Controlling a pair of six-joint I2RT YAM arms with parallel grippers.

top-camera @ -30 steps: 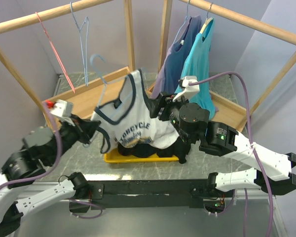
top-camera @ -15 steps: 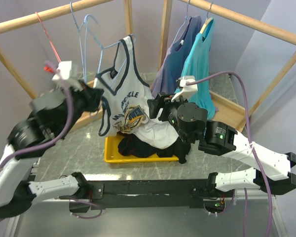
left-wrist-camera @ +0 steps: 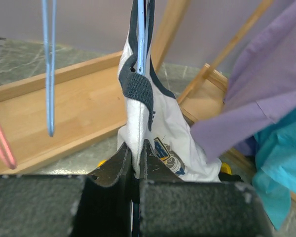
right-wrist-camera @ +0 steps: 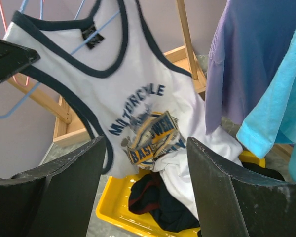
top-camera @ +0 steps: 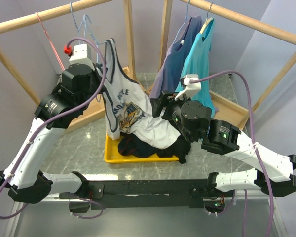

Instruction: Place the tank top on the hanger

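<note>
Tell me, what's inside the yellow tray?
Dark clothing lies bunched in the yellow tray. The tank top has its white bottom hanging over the back, so whatever's underneath there is hidden.

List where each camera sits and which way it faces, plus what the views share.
Top external: fixed above and behind the arm bases, looking down at the wooden rack and tank top; both arms show.
Left wrist: on the left arm, looking along the shut left pincer, which pinches the tank top on the blue hanger.
Right wrist: on the right arm, looking out through the open right pincer at the tank top's print and the yellow tray.
Shared: both wrist views catch the tank top and purple shirt.
</note>
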